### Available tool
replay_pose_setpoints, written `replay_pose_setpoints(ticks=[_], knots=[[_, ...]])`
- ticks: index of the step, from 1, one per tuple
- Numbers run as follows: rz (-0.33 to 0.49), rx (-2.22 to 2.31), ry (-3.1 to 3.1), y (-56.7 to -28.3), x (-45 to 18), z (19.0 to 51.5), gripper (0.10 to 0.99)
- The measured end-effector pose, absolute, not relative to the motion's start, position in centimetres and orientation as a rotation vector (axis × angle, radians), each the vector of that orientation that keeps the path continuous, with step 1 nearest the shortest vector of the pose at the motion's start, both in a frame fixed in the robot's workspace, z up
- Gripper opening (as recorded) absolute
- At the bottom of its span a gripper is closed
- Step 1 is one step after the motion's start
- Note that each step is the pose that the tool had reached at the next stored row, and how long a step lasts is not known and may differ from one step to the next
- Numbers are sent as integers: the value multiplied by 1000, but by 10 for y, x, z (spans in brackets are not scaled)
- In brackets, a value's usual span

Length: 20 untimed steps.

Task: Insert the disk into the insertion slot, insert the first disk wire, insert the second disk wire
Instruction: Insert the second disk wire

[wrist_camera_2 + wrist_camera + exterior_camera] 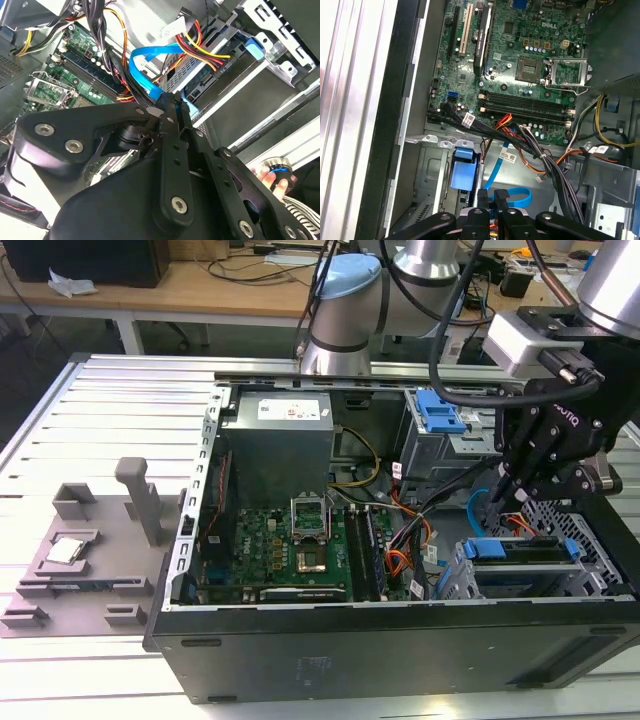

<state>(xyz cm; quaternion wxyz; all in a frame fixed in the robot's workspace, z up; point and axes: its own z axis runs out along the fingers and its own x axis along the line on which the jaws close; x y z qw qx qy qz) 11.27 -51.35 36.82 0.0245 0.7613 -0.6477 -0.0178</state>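
Pinching with the matte black jointed gripper (175, 102), tips pressed together on a glossy flat blue wire (151, 86). Finding, just beyond, the flat disk (520, 549), framed in bright blue plastic, sitting inside the perforated silver sheet-metal insertion slot (598, 558).

Motherboard (280, 540) low and centre in the case (350, 645), exterior view. Disk (520, 549) in the insertion slot (455, 585) at lower right, gripper (500, 502) just above.

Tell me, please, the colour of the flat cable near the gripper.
Flat cable: bright blue, clearest in the second wrist view.
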Motion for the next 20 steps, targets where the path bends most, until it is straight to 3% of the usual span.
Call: replay_pose_setpoints(ticks=[20], knots=[[-58,2342,-2016,-534,125,365,165]])
